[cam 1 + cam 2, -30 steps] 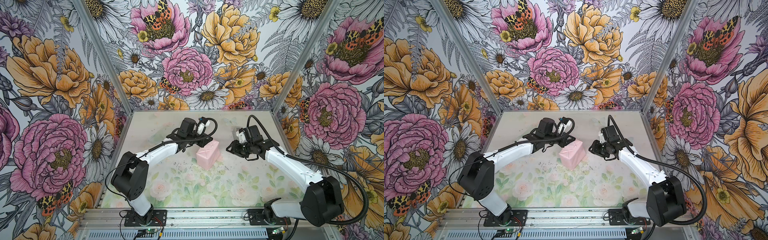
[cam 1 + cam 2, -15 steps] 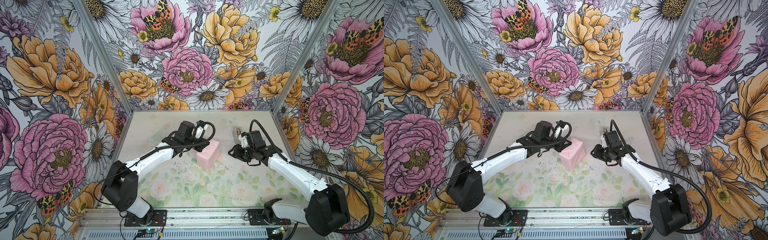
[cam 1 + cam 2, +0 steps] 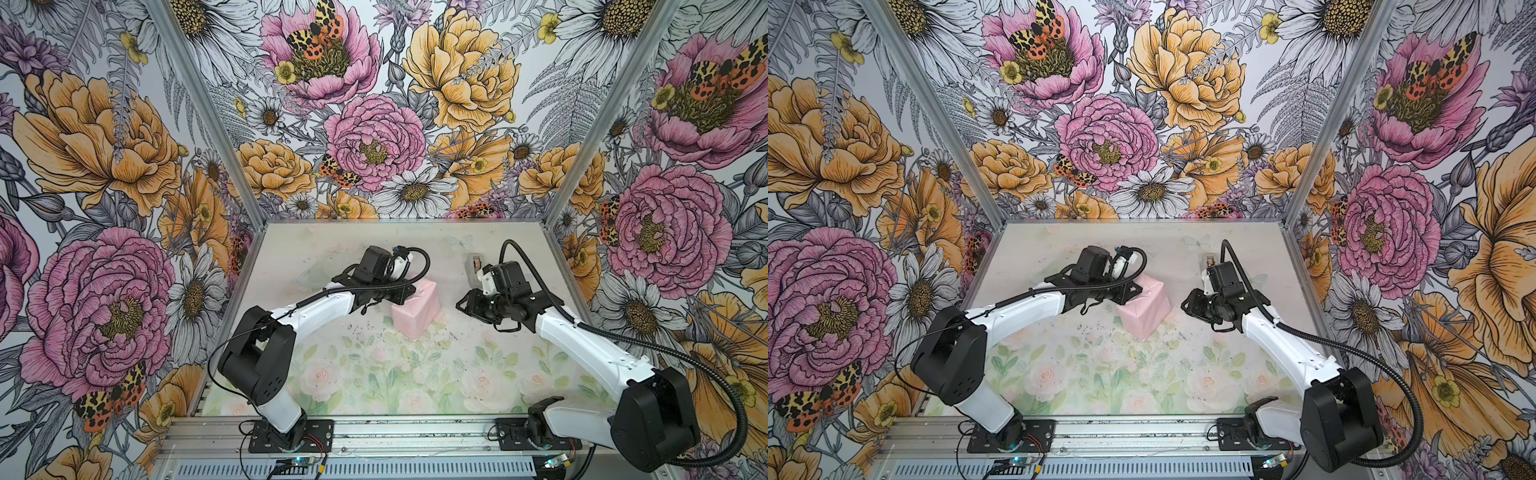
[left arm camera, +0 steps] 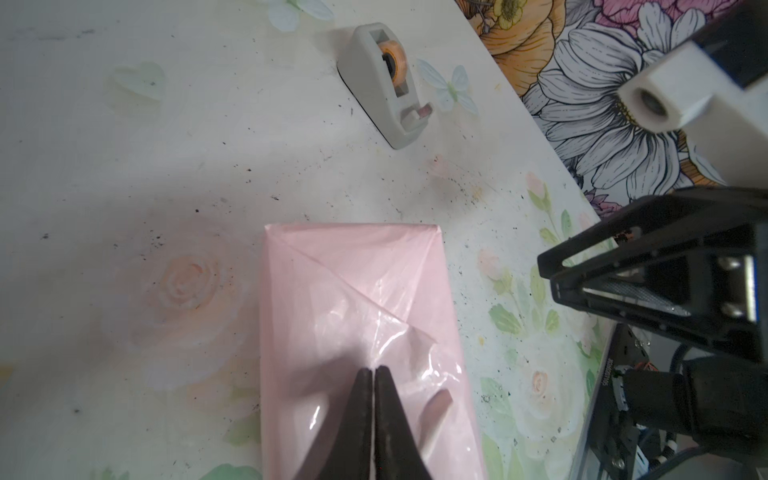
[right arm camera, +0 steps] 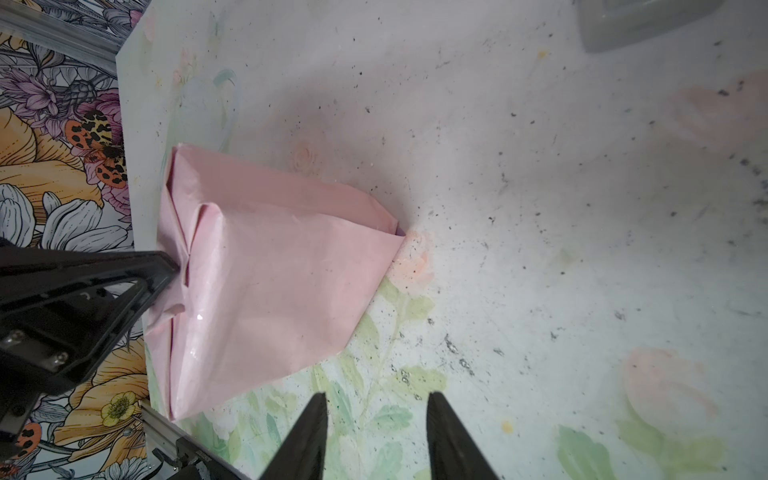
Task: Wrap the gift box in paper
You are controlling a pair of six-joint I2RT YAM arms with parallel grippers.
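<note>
The paper (image 3: 415, 316) (image 3: 1144, 311) is folded into a pale pink parcel in the middle of the table, with the gift box hidden inside it. My left gripper (image 3: 409, 293) (image 3: 1133, 289) is shut. Its tips (image 4: 374, 368) rest on the parcel's folded end (image 4: 345, 291), where shiny clear tape (image 4: 395, 345) covers the flaps. Nothing shows between those jaws. My right gripper (image 3: 461, 305) (image 3: 1185, 305) hangs open just right of the parcel, holding nothing. In the right wrist view it (image 5: 376, 395) is over bare table beside the paper (image 5: 270, 282).
A small grey tape dispenser (image 3: 473, 266) (image 3: 1209, 259) (image 4: 382, 83) stands behind the right gripper near the back right; only its edge (image 5: 636, 20) shows in the right wrist view. Flowered walls (image 3: 124, 291) close in three sides. The table's near half (image 3: 395, 374) holds only the arms.
My left jaws have closed fully at the parcel's taped end and the left arm has shifted. The right gripper has moved slightly toward the table's front, still open.
</note>
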